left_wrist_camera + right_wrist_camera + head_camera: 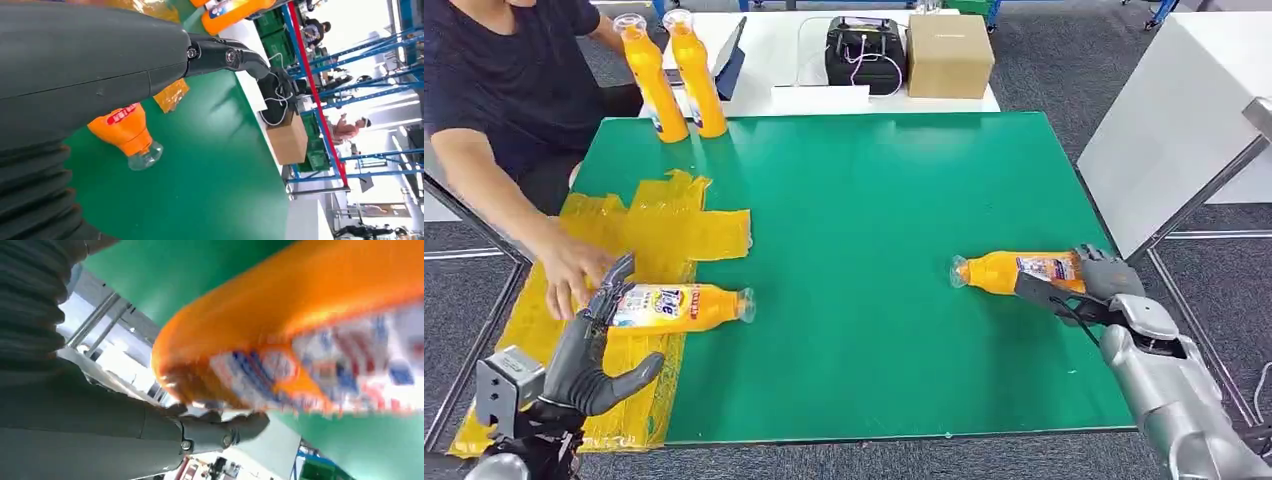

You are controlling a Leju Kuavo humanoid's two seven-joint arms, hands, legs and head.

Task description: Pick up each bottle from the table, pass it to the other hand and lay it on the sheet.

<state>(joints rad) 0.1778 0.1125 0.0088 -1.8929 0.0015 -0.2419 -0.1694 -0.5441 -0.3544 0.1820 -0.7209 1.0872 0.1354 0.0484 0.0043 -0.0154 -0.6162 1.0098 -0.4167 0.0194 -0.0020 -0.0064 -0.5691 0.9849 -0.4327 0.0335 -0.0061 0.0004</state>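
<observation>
One orange bottle (682, 307) lies on the yellow sheet (659, 225) at eight o'clock beside the spread, empty left hand (589, 350); the right hand (1079, 285) clasps a second bottle (1004, 271) at four o'clock; two upright bottles (674, 75) wait at eleven.

We read very little here. The bottle lying on the yellow sheet (679, 306) carries a white label with large blue and red lettering, and we can make out the word Tide. From the left wrist view, a red strip with small white characters sits on that same bottle, too small for us to read. The bottle at the right hand (1014, 271) shows a label with blue and red print, blurred into smears up close. The two upright bottles (674, 85) at the far edge turn their labels away. The cardboard box (949, 55) bears a faint mark, unreadable.
</observation>
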